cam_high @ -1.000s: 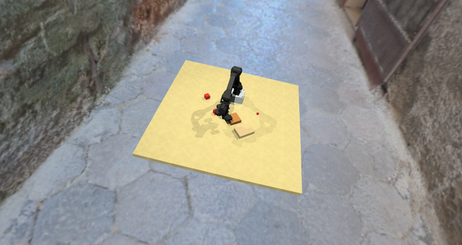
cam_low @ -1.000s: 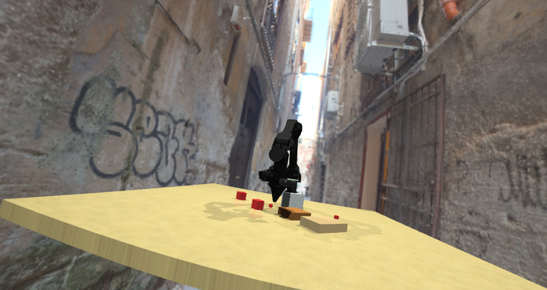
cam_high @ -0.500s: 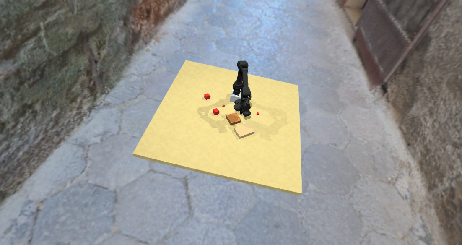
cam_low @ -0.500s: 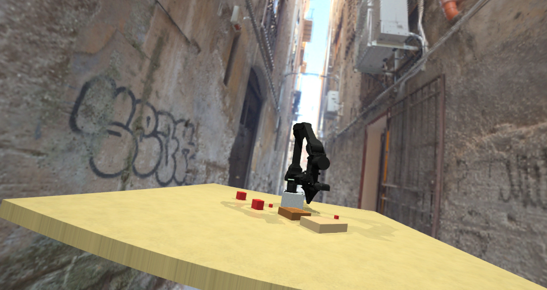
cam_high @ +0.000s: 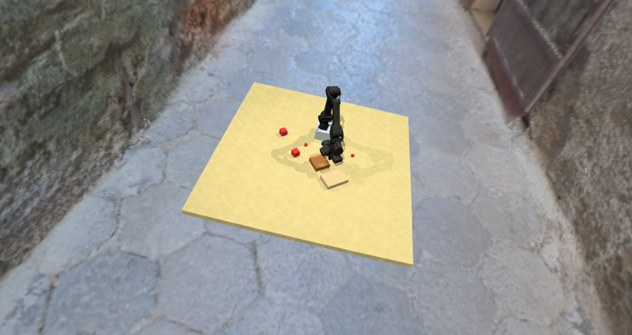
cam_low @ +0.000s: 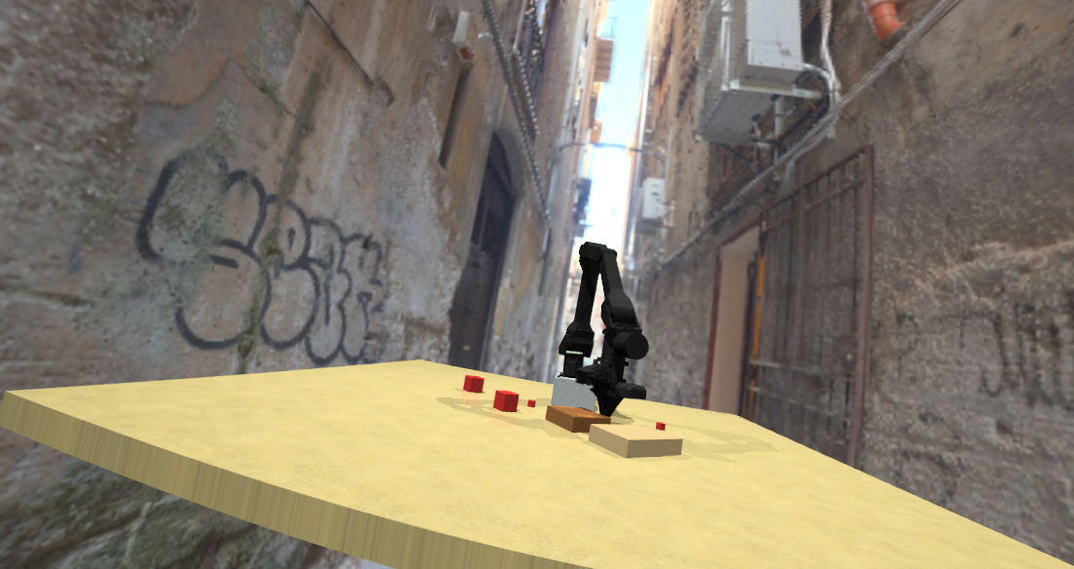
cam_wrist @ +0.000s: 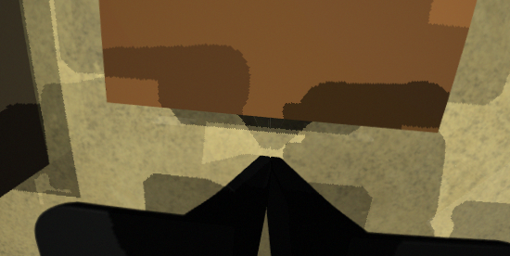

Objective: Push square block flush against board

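The brown part (cam_high: 319, 162) (cam_low: 572, 417) (cam_wrist: 278, 24) looks like the square block and lies flat. The larger tan part (cam_high: 334, 179) (cam_low: 632, 440) (cam_wrist: 11, 38) looks like the board and lies flat nearer the top camera. A gap shows between them; in the wrist view the tan part is at the left edge, mostly out of frame. My gripper (cam_high: 334, 158) (cam_low: 607, 413) (cam_wrist: 268, 166) is shut and empty, pointing down close to the table just off the brown part's right side in the top view. A narrow strip of table separates the fingertips from that side in the wrist view.
Two larger red cubes (cam_high: 283, 132) (cam_high: 295, 152) (cam_low: 473, 384) (cam_low: 506, 400) and a small red one (cam_high: 305, 144) (cam_low: 530, 402) lie left of the arm. Another small red cube (cam_high: 352, 155) (cam_low: 660, 426) lies right. The pale arm base (cam_high: 322, 133) is behind on the yellow table (cam_high: 265, 200).
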Available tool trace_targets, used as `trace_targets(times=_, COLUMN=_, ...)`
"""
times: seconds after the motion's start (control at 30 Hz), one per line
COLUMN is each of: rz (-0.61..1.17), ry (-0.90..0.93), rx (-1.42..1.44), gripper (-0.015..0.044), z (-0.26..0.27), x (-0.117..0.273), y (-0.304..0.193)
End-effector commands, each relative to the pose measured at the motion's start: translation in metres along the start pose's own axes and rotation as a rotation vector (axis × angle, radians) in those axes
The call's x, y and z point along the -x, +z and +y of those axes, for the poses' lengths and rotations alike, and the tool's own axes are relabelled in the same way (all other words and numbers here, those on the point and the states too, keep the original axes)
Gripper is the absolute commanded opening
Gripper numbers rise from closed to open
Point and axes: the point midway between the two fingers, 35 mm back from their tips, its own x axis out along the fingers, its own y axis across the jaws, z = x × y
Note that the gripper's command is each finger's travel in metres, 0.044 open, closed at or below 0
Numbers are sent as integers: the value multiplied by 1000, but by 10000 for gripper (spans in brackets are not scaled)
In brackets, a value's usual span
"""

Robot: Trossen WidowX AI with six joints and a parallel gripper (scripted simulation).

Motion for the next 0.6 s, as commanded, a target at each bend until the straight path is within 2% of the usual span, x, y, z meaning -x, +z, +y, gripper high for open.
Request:
trace_targets(times=0.0, rz=-3, ry=8, rx=-3, gripper=0, z=0, x=-6, y=0)
trace_targets(times=0.57, rz=-5, ry=8, rx=-3, gripper=0, z=1, x=-5, y=24)
